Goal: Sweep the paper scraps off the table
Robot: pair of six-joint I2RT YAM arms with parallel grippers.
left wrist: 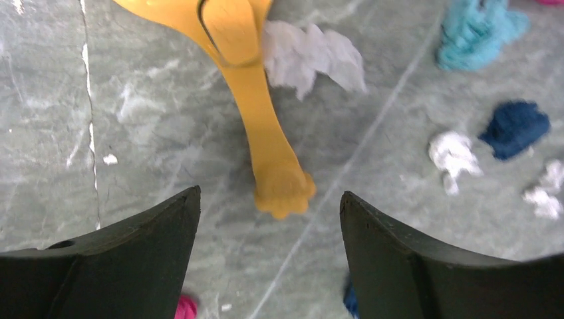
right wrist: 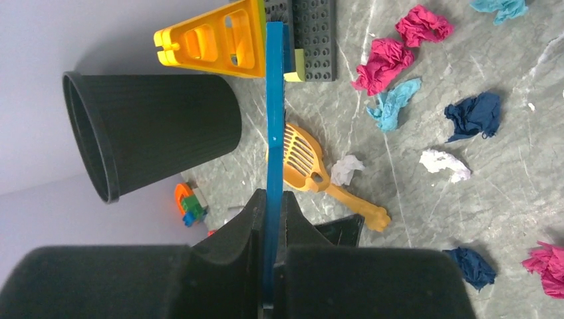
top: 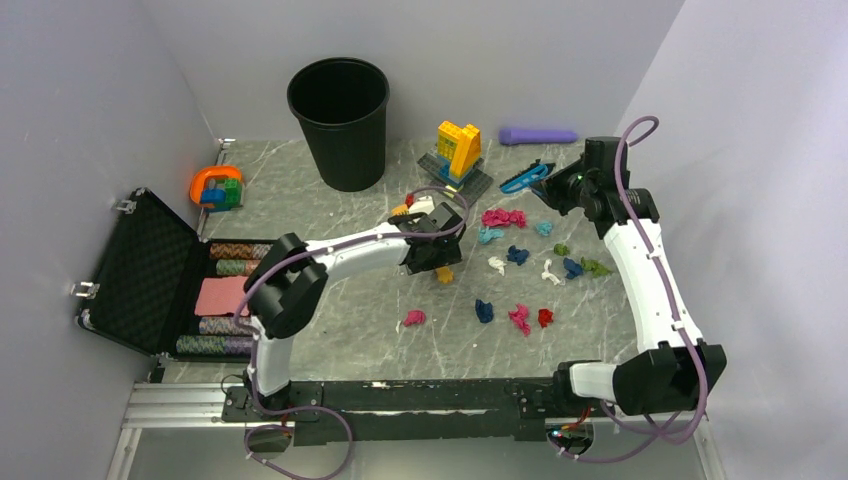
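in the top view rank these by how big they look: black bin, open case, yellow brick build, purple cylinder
1. open black case, widest spread
2. black bin; its tall rim sits nearer the camera, which may flatter it
3. yellow brick build on its dark baseplate
4. purple cylinder, long but thin

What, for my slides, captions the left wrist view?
Open left gripper above the yellow scoop handle, paper scraps scattered around.

Left arm: reached forward, elbow bent. Left gripper: pointed downward, jaws spread wide. Right arm: extended far forward. Right gripper: clamped on thin blue tool.
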